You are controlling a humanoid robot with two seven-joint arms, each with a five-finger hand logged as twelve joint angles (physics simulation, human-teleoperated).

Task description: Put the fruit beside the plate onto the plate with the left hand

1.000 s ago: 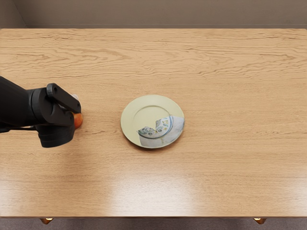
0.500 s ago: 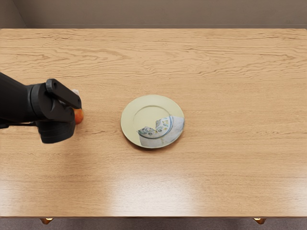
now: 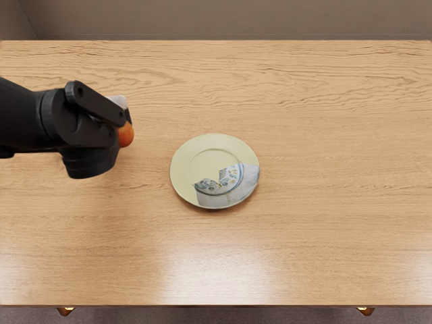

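Fruit (image 3: 126, 135) in left hand (image 3: 89, 137) has risen, moved nearer plate (image 3: 202, 157).

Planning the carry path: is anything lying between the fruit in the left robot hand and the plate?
Nothing. In the head view only bare table separates the fruit, gripped in the left robot hand, from the plate.
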